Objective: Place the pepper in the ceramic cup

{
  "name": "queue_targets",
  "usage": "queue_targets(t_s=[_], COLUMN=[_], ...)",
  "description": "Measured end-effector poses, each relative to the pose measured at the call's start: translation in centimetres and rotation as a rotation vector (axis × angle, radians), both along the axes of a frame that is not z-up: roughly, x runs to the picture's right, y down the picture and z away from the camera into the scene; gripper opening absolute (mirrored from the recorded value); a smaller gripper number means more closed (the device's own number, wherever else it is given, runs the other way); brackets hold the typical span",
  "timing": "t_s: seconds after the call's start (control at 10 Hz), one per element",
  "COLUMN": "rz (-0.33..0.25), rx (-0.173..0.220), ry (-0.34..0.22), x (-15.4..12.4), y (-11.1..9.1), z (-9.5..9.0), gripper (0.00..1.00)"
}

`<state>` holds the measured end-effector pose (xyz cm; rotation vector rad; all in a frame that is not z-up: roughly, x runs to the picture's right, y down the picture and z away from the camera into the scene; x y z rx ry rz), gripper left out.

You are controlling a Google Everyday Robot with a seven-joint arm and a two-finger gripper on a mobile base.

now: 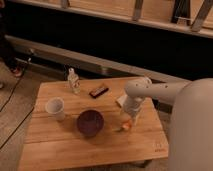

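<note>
The orange pepper point(126, 126) lies on the wooden table point(65, 145), right of the middle; only its lower end shows. My gripper point(129, 118) points down and sits right on top of it, covering most of it. The white ceramic cup point(55, 107) stands upright at the left side of the table, far from the gripper.
A dark purple bowl point(90, 122) sits between the cup and the pepper. A small pale bottle point(74, 81) and a dark flat object point(98, 91) are at the back of the table. A pale block point(121, 101) lies just behind my arm. My arm comes in from the right.
</note>
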<state>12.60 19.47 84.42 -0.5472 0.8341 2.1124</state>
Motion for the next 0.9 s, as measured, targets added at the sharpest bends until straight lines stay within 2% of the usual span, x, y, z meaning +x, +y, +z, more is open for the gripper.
queue_targets(t_s=[0.6, 0.7, 0.9], rz=[-0.03, -0.031, -0.029], rx=[0.008, 0.007, 0.01], ry=[0.0, 0.001, 0.003], x=[0.2, 0.2, 0.3], y=[1.0, 1.2, 1.4], z=[0.8, 0.8, 0.8], gripper=[0.65, 0.6, 0.43])
